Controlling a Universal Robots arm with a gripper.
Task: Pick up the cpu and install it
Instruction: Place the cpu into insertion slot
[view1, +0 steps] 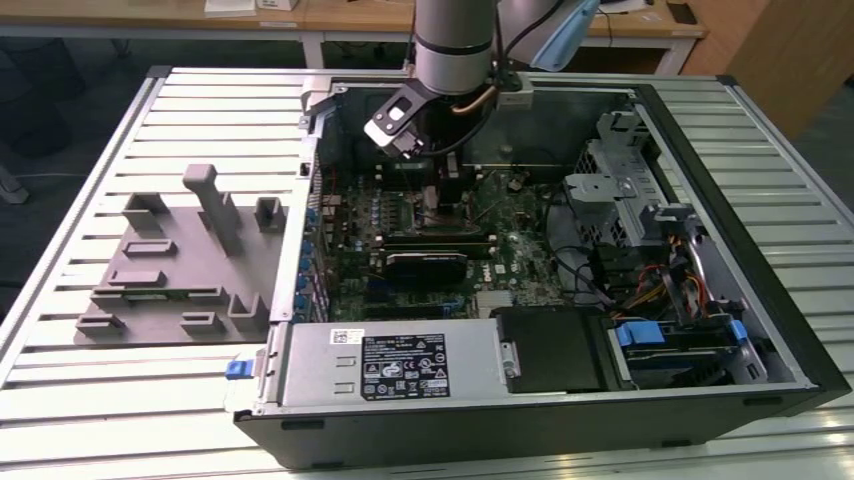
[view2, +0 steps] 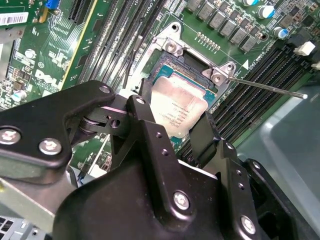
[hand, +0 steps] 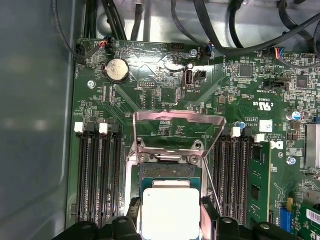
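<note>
Second wrist view | claw (view2: 174, 111) is closed on cpu (view2: 178, 101), gripped at two opposite edges | cpu is held at open socket (view2: 194, 64), metal bracket (hand: 177, 125) raised, in far part of computer case (view1: 534, 425).

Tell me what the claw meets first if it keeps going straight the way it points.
Probably the open socket: the claw grips the cpu right over it, so the cpu would touch down there first, though depth is unclear.
</note>
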